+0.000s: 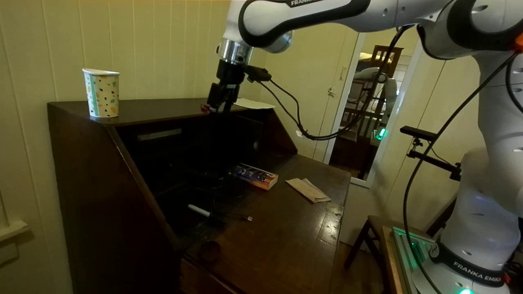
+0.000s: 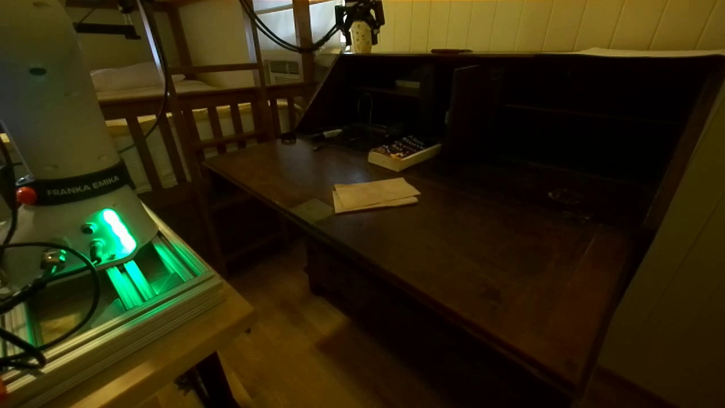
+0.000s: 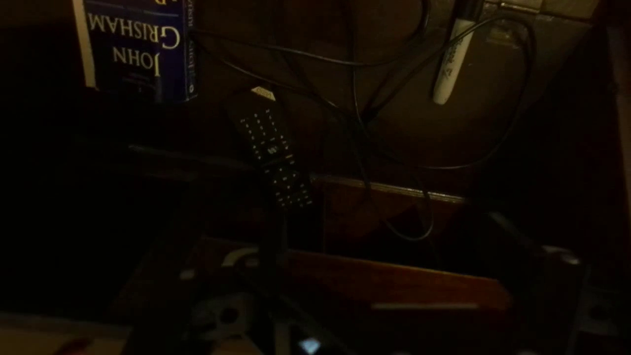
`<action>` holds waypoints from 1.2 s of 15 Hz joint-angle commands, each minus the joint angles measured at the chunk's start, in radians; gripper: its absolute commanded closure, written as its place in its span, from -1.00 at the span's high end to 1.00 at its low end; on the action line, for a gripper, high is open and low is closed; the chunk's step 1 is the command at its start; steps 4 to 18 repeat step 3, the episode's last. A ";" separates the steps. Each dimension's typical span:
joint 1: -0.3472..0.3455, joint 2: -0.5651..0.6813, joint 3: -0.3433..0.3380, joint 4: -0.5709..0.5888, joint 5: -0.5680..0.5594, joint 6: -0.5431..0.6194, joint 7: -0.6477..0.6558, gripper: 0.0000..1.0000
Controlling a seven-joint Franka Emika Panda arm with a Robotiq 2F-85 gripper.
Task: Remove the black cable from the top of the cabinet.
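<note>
Desk [image 2: 481,249]: blk cable [image 3: 364,121] across marker [image 3: 449,71].

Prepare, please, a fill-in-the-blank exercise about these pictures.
On the book, the name reads John ____.
The cup stands on ____ of the cabinet.
Near the cable, the marker has a barrel coloured ____.
The robot's base reads FRANKA ____.

Missing words: Grisham; top; white; EMIKA.
</note>
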 commanded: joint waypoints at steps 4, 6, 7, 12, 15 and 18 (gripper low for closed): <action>0.010 -0.109 -0.010 -0.102 -0.008 0.055 -0.007 1.00; 0.010 -0.109 -0.010 -0.102 -0.008 0.055 -0.007 1.00; 0.010 -0.109 -0.010 -0.102 -0.008 0.055 -0.007 1.00; 0.010 -0.109 -0.010 -0.102 -0.008 0.055 -0.007 1.00; 0.010 -0.109 -0.010 -0.102 -0.008 0.055 -0.007 1.00; 0.010 -0.109 -0.010 -0.102 -0.008 0.055 -0.007 1.00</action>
